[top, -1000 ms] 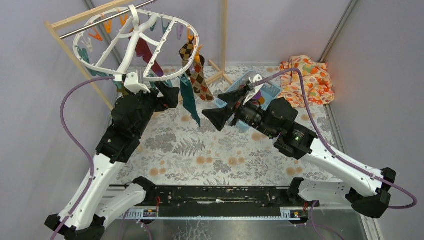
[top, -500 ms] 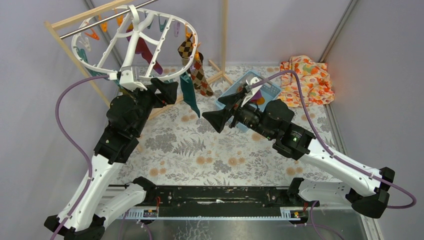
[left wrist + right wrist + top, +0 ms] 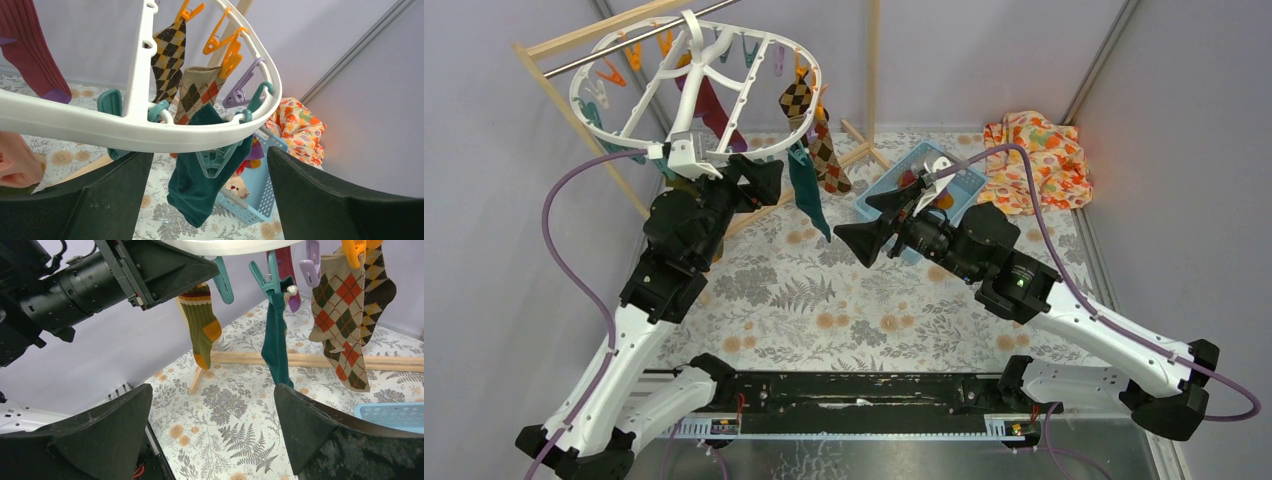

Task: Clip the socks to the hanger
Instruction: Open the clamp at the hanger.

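The white oval hanger [image 3: 629, 135] hangs from the rod at the back left. Clipped to its coloured pegs are a maroon sock [image 3: 712, 105], two argyle socks [image 3: 798, 100] and a teal sock [image 3: 809, 195]. An olive striped sock [image 3: 202, 325] hangs there too. My left gripper [image 3: 762, 178] is open just under the hanger's near rim [image 3: 150, 135], with the rim crossing above its jaws and the teal sock [image 3: 195, 185] and its teal peg [image 3: 215, 160] straight ahead. My right gripper [image 3: 876, 218] is open and empty above the floral mat, facing the teal sock [image 3: 277, 345].
A blue basket [image 3: 964, 182] holding more socks sits behind the right gripper. An orange floral cloth [image 3: 1039, 160] lies at the back right. The wooden rack with its metal rod [image 3: 614, 48] carries the hanger, and one wooden foot [image 3: 310, 360] lies across the mat.
The hanger has rocked and the hanging socks have swung slightly. My left gripper shifted a little under the rim and its jaws narrowed a touch. The right gripper barely moved.
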Robot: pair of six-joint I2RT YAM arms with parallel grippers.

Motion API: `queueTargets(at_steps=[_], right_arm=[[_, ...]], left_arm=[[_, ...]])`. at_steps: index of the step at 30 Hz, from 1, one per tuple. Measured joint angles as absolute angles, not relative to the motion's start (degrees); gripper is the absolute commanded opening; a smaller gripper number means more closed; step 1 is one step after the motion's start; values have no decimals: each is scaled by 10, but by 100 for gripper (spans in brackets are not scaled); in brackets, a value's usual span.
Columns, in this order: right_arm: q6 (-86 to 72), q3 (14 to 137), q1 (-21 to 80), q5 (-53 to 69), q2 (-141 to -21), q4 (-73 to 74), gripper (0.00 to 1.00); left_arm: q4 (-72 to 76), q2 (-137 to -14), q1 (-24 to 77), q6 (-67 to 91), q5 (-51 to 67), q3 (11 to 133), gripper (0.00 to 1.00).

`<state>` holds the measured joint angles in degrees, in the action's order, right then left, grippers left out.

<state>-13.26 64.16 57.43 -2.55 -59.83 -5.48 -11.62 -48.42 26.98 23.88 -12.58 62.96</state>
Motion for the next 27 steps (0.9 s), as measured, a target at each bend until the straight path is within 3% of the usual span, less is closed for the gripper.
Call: queueTargets(at_steps=[11, 17, 27], right_arm=[[-133, 632, 574, -37, -579, -52, 100], [-133, 625, 574, -39, -574, -52, 100], [-134, 621, 574, -39, -574, -52, 100]], left_arm=[[-85, -504, 270, 238, -126, 611, 90], [-75, -513, 270, 236, -126, 611, 78], [-74, -505, 270, 235, -135, 611, 70]])
